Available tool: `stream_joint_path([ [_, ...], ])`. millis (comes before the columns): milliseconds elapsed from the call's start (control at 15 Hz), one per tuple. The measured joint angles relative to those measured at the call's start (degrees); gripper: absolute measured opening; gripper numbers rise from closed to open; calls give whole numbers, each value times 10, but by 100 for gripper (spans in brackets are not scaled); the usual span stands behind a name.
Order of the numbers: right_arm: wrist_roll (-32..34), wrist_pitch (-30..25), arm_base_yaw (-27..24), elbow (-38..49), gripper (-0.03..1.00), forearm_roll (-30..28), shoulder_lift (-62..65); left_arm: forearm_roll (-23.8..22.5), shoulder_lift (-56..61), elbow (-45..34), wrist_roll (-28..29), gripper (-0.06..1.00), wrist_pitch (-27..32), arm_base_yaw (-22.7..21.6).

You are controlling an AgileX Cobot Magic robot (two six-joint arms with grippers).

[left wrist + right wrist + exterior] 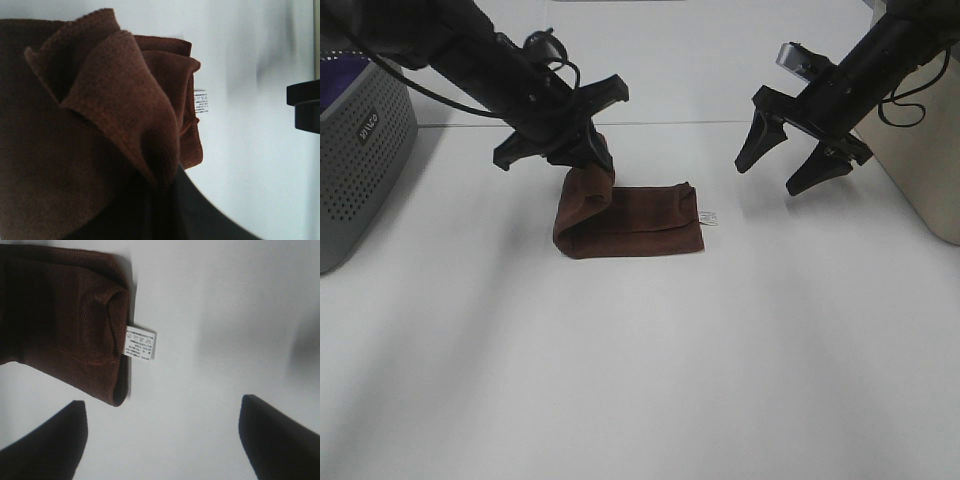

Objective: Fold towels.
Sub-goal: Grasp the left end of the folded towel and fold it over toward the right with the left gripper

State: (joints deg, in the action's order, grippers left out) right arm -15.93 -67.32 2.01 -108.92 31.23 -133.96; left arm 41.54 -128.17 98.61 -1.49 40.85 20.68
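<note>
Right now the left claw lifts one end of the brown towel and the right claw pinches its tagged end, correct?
No. The exterior high view shows the right claw open near the white tag, touching nothing; the left claw does lift one end of the brown towel.

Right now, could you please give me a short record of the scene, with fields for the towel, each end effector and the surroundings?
towel: dark reddish-brown towel, folded on the white table, left end lifted
tag: white care tag sticking out at the towel's right edge
left end effector: shut on the raised left end
right end effector: open, holding nothing, above the table to the right of the towel
surroundings: grey perforated basket far left; beige object far right
</note>
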Motion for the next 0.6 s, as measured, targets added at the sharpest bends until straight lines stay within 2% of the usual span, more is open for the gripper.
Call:
stream_joint_path([
  [200,4,0,0,0,78,0,0,28,-53,56,0,10,-1,19],
  [400,6,-1,0,0,78,0,0,50,-73,74,0,20,-1,33],
  [467,6,-1,0,0,78,0,0,57,-75,74,0,28,1,36],
  [600,6,-6,0,0,78,0,0,74,-76,74,0,54,1,36],
])
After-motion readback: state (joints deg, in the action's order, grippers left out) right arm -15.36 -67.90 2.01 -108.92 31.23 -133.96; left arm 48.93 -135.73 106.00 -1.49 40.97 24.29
